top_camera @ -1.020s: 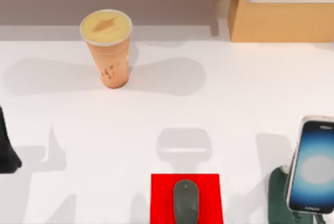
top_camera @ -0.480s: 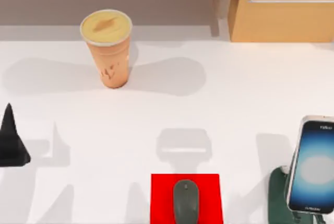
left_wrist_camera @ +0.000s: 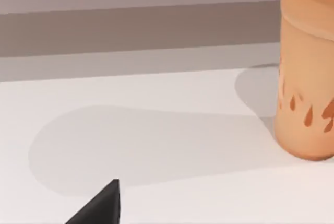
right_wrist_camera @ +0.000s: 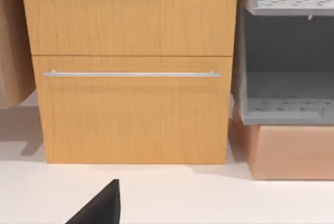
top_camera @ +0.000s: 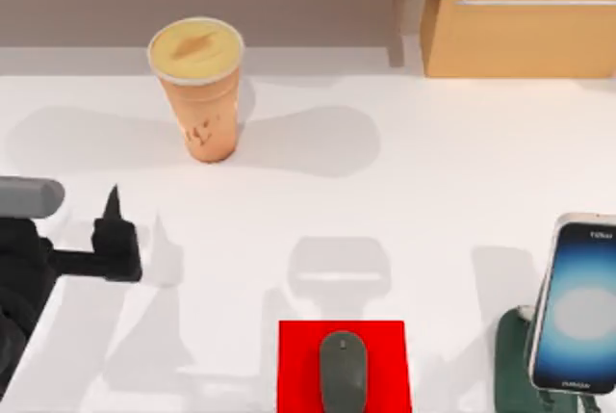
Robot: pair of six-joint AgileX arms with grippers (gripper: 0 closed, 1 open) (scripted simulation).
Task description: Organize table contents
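Observation:
The tall orange-tan cup (top_camera: 200,95) with a yellow top stands upright at the back left of the white table (top_camera: 433,192). It also rises close by in the left wrist view as an orange cup (left_wrist_camera: 308,78). My left gripper (top_camera: 114,203) hovers at the left, in front of and left of the cup, apart from it, open and holding nothing. One of its dark fingertips (left_wrist_camera: 104,208) shows. The grey mouse (top_camera: 343,370) lies on the red pad (top_camera: 298,365) at the front centre. The smartphone (top_camera: 576,307) leans on the dark green stand (top_camera: 515,365) at the front right. A dark fingertip (right_wrist_camera: 104,208) of my right gripper faces the cabinet.
A light wooden cabinet (top_camera: 520,28) with a metal handle (right_wrist_camera: 130,73) stands at the back right. Grey shelves (right_wrist_camera: 287,51) sit beside it. A low wall runs along the table's back edge behind the cup.
My left arm has come in from the left edge toward the cup, moving right and slightly back. Cup, mouse and smartphone have not moved.

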